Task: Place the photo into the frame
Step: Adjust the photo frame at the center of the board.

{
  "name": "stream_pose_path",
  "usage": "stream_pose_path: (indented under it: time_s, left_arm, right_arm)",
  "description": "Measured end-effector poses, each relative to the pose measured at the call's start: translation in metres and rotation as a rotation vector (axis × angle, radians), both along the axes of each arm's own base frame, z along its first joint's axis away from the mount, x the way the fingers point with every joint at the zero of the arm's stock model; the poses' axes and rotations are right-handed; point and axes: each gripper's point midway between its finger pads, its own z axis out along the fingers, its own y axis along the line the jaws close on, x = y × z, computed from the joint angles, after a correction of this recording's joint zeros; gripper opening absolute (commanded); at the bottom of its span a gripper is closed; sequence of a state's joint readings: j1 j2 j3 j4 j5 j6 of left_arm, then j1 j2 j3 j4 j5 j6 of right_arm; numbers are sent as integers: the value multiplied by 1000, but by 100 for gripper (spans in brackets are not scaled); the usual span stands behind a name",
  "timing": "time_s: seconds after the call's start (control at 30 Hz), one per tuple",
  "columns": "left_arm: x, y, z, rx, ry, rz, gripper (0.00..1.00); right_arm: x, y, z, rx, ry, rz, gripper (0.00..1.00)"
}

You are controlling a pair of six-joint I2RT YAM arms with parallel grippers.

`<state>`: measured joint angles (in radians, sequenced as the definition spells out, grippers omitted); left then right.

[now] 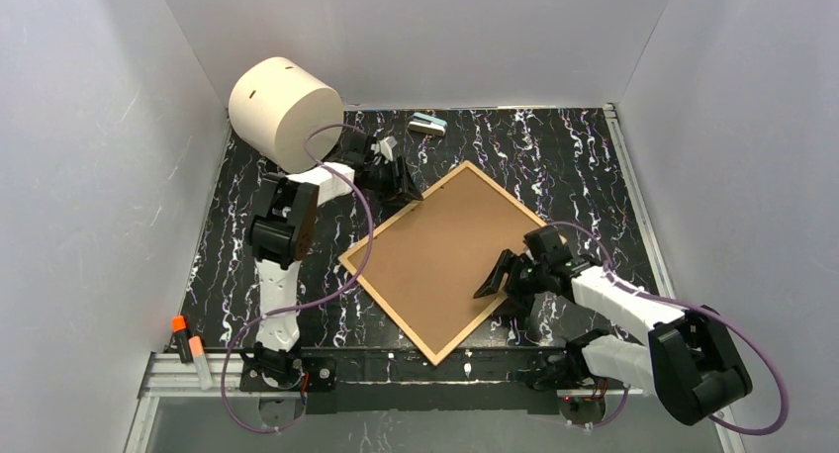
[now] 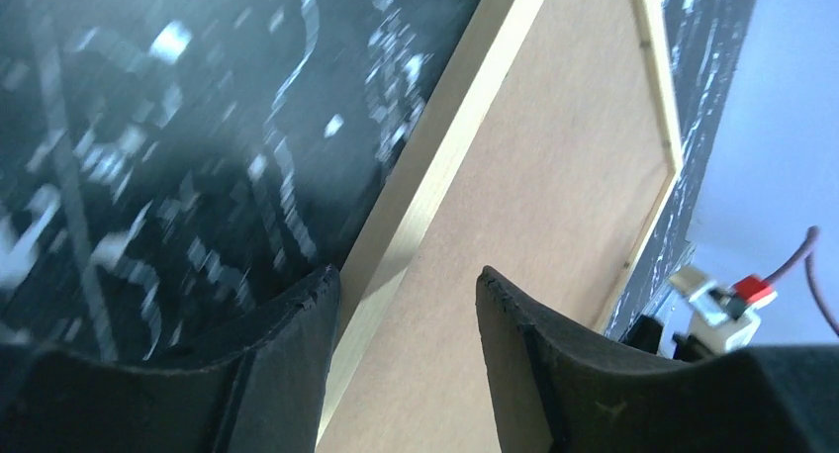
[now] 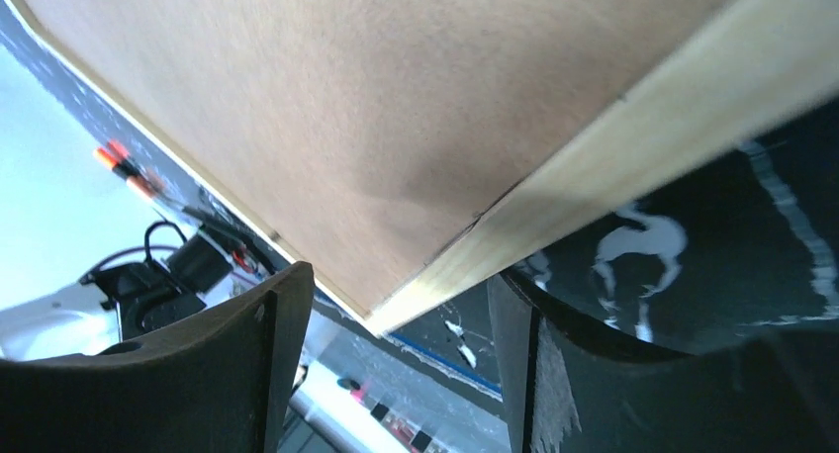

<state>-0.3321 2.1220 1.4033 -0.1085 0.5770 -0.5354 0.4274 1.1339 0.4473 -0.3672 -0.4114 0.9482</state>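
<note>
The frame (image 1: 445, 260) lies back-up on the table, turned like a diamond, with its brown fibreboard back and thin light wood edges showing. My left gripper (image 1: 404, 188) is open at the frame's far-left edge. In the left wrist view its jaws (image 2: 406, 280) stand on either side of the wood edge (image 2: 435, 166). My right gripper (image 1: 500, 280) is open over the frame's near-right edge. In the right wrist view (image 3: 396, 275) a frame corner (image 3: 445, 275) sits between the jaws. The photo is hidden from every view.
A large cream cylinder (image 1: 285, 112) lies at the back left. A small grey-teal object (image 1: 427, 125) sits at the back centre. Two orange-capped markers (image 1: 191, 349) rest at the near left rail. White walls enclose the table.
</note>
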Motion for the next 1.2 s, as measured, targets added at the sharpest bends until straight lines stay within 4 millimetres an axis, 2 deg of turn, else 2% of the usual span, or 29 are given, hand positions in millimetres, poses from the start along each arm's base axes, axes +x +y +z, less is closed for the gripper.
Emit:
stream_pose_path:
  time_s: [0.1,0.27,0.33,0.47,0.57,0.67,0.73,0.77,0.87,0.93,1.03,1.13,1.2]
  left_arm:
    - [15,-25,1,-49,-52,-35,54]
    - [39,-60,4,-115,-118,-88,60]
    - [44,-66,7,-106,-137,-97,65]
    - [48,-62,11,-38,-154,-90,75]
    - [44,-46,14,34,-138,-72,80]
    - [47,-12,21,106,-116,-11,81]
    - [50,21,33,157,-108,48,82]
    - [50,30,40,170,-111,65,82]
    - [43,72,72,232,-144,163,82]
    - [25,92,94,269,-166,223,81]
    - [-11,106,107,298,-158,299,78]
    - [-49,110,92,287,-87,337,72]
    - [-77,111,66,281,8,340,69]
  right_arm:
    - [-12,16,-1,29,7,12,73]
    - [-17,39,-1,43,9,54,74]
    - [-14,43,1,23,9,57,77]
    - [-2,46,16,-4,-34,41,87]
    - [11,47,45,16,-133,36,88]
    - [16,49,71,44,-238,82,84]
    - [20,55,76,48,-274,148,77]
    - [22,59,77,51,-282,177,73]
    - [38,81,68,59,-266,284,61]
    - [55,102,63,87,-263,342,52]
    - [73,131,57,156,-272,398,39]
    - [77,157,49,221,-273,452,33]
    - [69,175,44,260,-271,504,31]
